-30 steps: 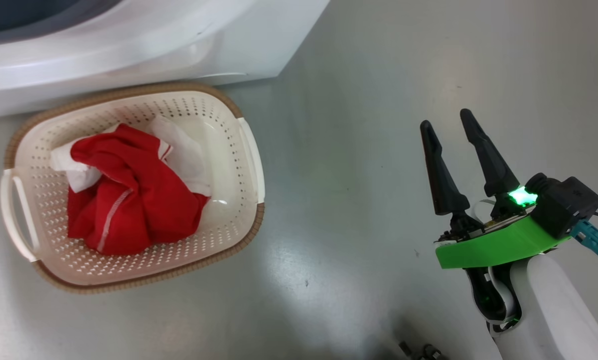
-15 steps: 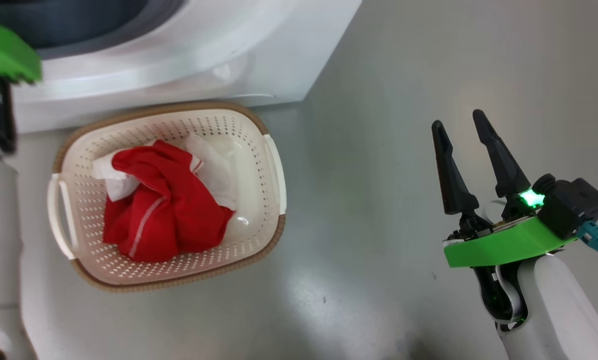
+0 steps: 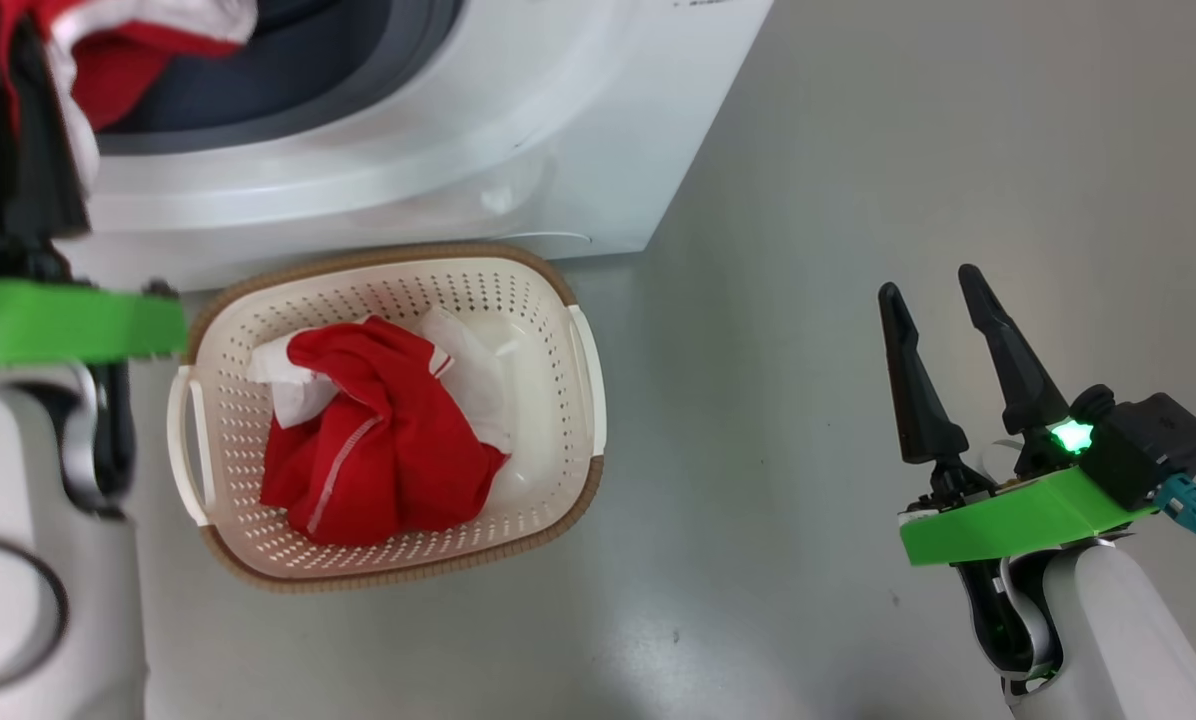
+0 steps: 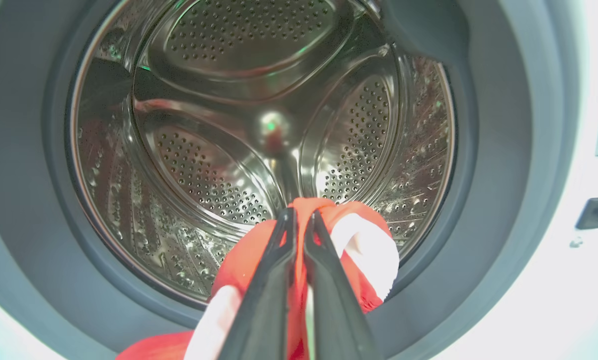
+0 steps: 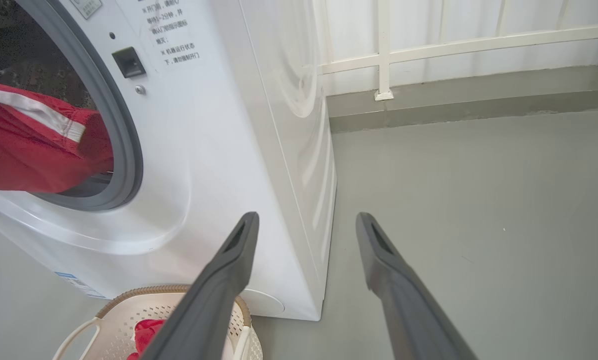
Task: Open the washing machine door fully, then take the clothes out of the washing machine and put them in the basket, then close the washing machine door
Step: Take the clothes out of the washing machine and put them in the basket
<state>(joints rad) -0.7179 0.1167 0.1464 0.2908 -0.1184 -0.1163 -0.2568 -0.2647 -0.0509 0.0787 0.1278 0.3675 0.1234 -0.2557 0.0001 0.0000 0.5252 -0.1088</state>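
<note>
In the head view, the left gripper [image 3: 8, 50] has its fingers pressed together on a red garment [image 3: 118, 60] at the mouth of the washing machine [image 3: 408, 130]. Another red garment [image 3: 388, 460] lies in the basket [image 3: 578, 480] just below, and the right gripper [image 3: 928, 280] stands well apart, fingers wide, holding nothing. In the left wrist view, the red cloth is pinched between the two fingers and bulges beside them, before the steel drum [image 4: 204, 165]. In the right wrist view, the held garment hangs across the opening, well apart from the spread fingers.

We see the washing machine [image 3: 518, 130] standing open.
A crumpled red garment [image 3: 388, 460] lies in the cream basket [image 3: 543, 410] at the machine's 6 o'clock; a second red garment [image 4: 244, 255], white-trimmed, hangs at the machine's mouth, 11 o'clock from the basket.
</note>
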